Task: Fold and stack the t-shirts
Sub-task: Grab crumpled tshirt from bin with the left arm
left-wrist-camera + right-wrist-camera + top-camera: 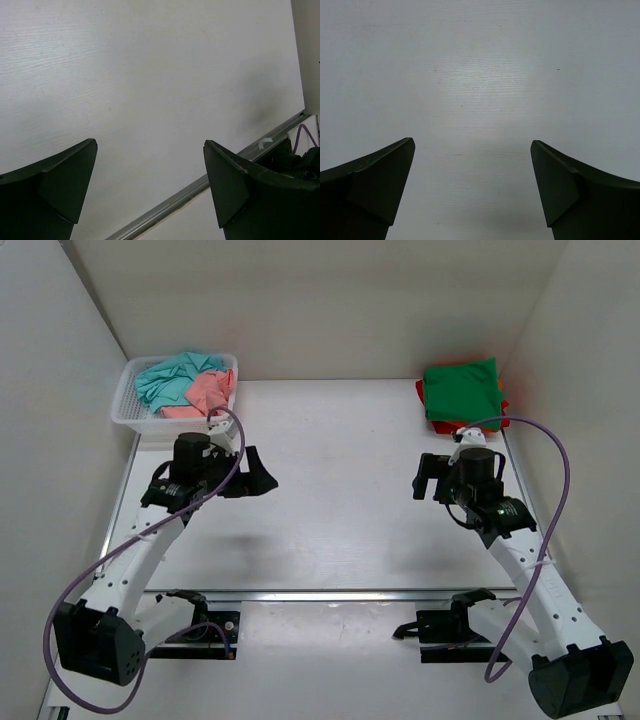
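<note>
A teal t-shirt (pixel 172 379) and a salmon pink t-shirt (pixel 208 394) lie crumpled in the white mesh basket (pixel 131 411) at the back left. A folded green t-shirt (pixel 460 390) tops a stack at the back right, with red (pixel 421 393) and orange (pixel 503 407) edges showing under it. My left gripper (pixel 258 478) is open and empty over the bare table, right of the basket. My right gripper (pixel 428 478) is open and empty over the table, in front of the stack. Both wrist views show open fingers (pixel 60 180) (pixel 375 175) over bare white table.
White walls close in the table at the back and both sides. A metal rail (pixel 330 594) runs along the table's near edge; it also shows in the left wrist view (pixel 195 187). Purple cables (pixel 560 480) loop from both arms.
</note>
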`<state>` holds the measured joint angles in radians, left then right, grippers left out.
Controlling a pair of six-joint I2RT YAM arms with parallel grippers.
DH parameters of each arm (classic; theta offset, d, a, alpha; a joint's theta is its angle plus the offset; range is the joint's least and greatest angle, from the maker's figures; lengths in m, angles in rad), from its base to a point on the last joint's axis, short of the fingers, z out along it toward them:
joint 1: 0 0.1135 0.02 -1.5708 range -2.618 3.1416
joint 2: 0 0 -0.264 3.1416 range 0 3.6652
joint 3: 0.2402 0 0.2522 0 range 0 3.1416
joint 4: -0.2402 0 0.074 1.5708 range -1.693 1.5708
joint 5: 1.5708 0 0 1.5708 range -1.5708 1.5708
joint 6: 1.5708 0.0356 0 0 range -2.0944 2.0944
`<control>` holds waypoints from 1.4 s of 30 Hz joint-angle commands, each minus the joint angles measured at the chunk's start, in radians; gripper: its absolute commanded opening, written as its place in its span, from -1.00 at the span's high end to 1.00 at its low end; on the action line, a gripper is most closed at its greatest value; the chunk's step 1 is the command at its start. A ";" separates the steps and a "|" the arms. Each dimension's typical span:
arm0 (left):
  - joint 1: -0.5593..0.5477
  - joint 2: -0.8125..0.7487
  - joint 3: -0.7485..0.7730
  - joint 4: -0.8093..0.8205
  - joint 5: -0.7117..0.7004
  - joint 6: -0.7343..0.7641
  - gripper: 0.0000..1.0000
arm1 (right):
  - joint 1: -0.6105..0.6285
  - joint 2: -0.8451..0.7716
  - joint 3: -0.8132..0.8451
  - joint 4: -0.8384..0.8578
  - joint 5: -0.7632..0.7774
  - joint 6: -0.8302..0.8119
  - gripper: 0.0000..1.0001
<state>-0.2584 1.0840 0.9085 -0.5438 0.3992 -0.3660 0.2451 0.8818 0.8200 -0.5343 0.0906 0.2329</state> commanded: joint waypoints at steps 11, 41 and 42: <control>0.136 -0.209 -0.137 0.436 -0.247 -0.042 -0.97 | -0.050 -0.018 -0.004 0.048 -0.126 -0.015 -0.98; 0.355 1.450 1.562 0.036 -0.119 -0.148 0.62 | -0.061 0.322 0.143 0.214 -0.229 -0.069 -0.98; 0.357 1.479 1.602 0.016 -0.103 -0.160 1.00 | -0.056 0.316 0.142 0.209 -0.229 -0.061 -0.99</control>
<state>0.0982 2.5774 2.3489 -0.4858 0.1967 -0.4751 0.1936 1.2114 0.9634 -0.3767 -0.1226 0.1757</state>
